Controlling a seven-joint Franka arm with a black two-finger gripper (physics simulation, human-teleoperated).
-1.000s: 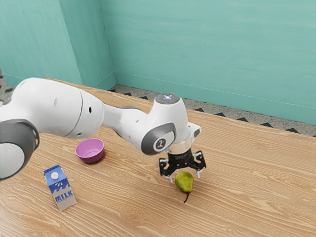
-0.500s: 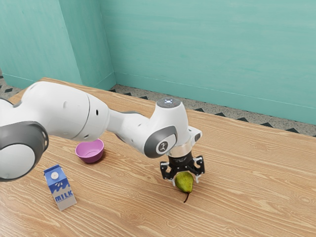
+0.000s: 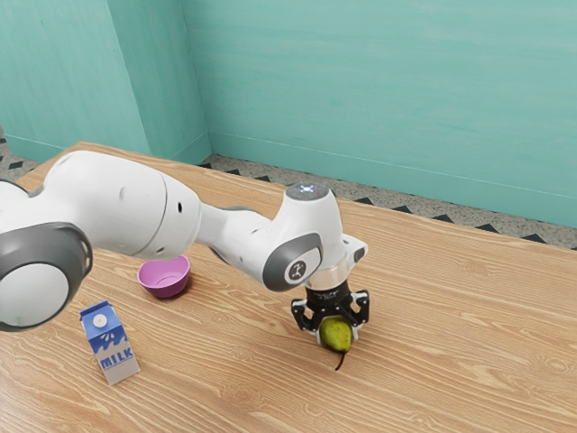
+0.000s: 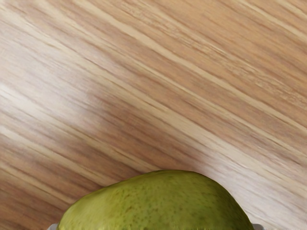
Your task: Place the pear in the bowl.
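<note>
Gripper: black gripper (image 3: 337,337) closed on the pear (image 3: 336,333), w/ one finger set against each side of the fruit; hand pointed down over it.
Pear: green-yellow, held btwn the fingers, seen on the tabletop in ext. view; well apart from the bowl (image 3: 165,278), outside it.
Stem: dark, thin (image 3: 341,362), pointed away from the gripper, toward ext. view's lower edge.
Wrist view: speckled green skin of the pear shown large & close, w/ small bits of grey fingertips (image 4: 259,227) seen touching its two sides; wood grain seen beyond.
Bowl: pink-purple, round, open side up, placed on the table (image 3: 451,352) toward ext. view's left, beyond the milk carton.
Milk carton: blue top, pale base, "MILK" lettering & round white cap (image 3: 110,343); stood upright nr the bowl, apart from it, also at ext. view's left.
Arm: white w/ dark grey joint covers (image 3: 135,203), brought in from ext. view's left & bent down to the pear.
Table: light brown wood, streaky grain.
Bkgd: teal wall (image 3: 379,90), w/ speckled grey floor & dark triangular shapes (image 3: 406,204) seen btwn wall & table.
</note>
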